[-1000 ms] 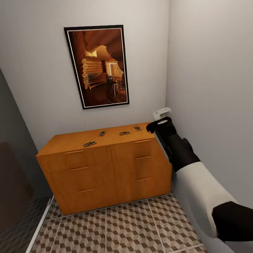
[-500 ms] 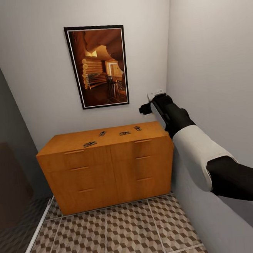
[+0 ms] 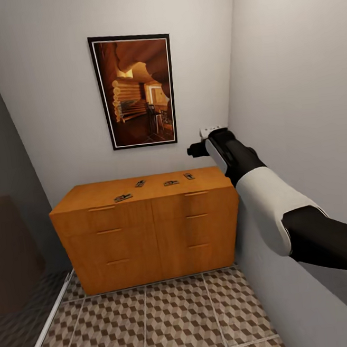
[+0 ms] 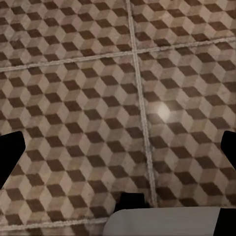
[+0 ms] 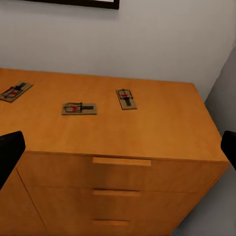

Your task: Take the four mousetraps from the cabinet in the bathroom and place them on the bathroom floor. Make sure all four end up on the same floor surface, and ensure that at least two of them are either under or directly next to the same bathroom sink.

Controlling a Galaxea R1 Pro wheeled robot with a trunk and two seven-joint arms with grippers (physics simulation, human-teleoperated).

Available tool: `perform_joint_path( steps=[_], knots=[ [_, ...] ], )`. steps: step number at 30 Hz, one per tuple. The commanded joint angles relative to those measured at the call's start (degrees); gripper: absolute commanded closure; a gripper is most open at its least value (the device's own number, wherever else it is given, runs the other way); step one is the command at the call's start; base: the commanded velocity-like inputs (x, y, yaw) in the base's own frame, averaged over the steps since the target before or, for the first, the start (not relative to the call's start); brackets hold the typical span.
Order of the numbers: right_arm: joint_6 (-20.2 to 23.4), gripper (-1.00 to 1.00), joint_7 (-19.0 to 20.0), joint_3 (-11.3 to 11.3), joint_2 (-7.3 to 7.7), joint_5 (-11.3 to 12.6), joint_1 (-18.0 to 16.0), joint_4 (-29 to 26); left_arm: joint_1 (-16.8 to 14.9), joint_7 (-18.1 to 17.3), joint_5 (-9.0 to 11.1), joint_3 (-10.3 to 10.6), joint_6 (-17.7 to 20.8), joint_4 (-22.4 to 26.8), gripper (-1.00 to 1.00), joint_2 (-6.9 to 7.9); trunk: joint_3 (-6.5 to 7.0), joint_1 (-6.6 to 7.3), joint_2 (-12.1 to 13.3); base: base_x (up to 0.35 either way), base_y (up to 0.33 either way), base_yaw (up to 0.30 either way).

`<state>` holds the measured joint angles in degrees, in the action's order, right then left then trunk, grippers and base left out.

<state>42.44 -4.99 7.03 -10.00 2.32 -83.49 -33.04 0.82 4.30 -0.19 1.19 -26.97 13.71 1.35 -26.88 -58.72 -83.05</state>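
The orange-brown cabinet (image 3: 147, 234) stands against the back wall, its drawers closed. Several mousetraps lie spread on its top, among them one at the left (image 3: 123, 197) and one at the right (image 3: 188, 176). My right gripper (image 3: 194, 150) hovers above the cabinet's right end, apart from the traps. In the right wrist view its jaws stand open and empty over the cabinet top (image 5: 162, 123), with three mousetraps (image 5: 79, 108) (image 5: 126, 98) (image 5: 15, 91) ahead. The left gripper (image 4: 118, 152) is open, with nothing in it, over the cube-patterned bathroom floor (image 4: 88, 88). The bathroom sink is out of view.
A framed picture (image 3: 133, 90) hangs above the cabinet. The right wall (image 3: 304, 102) runs close beside my right arm. A dark panel (image 3: 10, 237) and a white floor strip (image 3: 47, 323) border the left. Tiled floor (image 3: 166, 322) lies in front of the cabinet.
My right arm rose from beside the cabinet's right end to above its top, then the gripper edged slightly left. The mousetraps have not moved.
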Motion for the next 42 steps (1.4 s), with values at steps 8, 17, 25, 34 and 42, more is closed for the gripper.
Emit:
perform_joint_path(
  steps=[8,17,25,34,42],
  knots=[
    [-5.46,-1.00,1.60,0.20,0.00,0.47,-0.09,6.81,0.03,0.27,0.01,0.13,-0.05,-0.28,-1.00,-0.02,-0.05,-0.01,-0.03,0.221,0.000,0.000],
    [-7.92,-1.00,3.96,0.26,0.00,0.50,-0.10,10.34,0.04,0.27,0.02,0.13,-0.01,-0.34,-1.00,-0.03,-0.05,-0.01,-0.03,0.320,0.000,0.000],
    [-8.84,-1.00,4.37,0.27,0.00,0.55,-0.10,10.74,0.04,0.27,0.03,0.12,-0.01,-0.49,-1.00,-0.03,-0.05,-0.01,-0.03,0.334,0.000,0.000],
    [-9.02,-1.00,10.25,0.22,1.45,0.46,-0.10,11.23,0.04,0.27,0.02,0.12,-0.01,-0.89,-1.00,-0.03,-0.05,-0.01,-0.03,0.294,0.000,0.000],
    [-10.38,-1.00,12.64,0.19,2.42,0.41,-0.10,13.73,0.06,0.27,0.02,0.12,-0.01,-0.92,-1.00,-0.09,-0.05,-0.01,-0.03,0.083,0.000,0.000]
  ],
)
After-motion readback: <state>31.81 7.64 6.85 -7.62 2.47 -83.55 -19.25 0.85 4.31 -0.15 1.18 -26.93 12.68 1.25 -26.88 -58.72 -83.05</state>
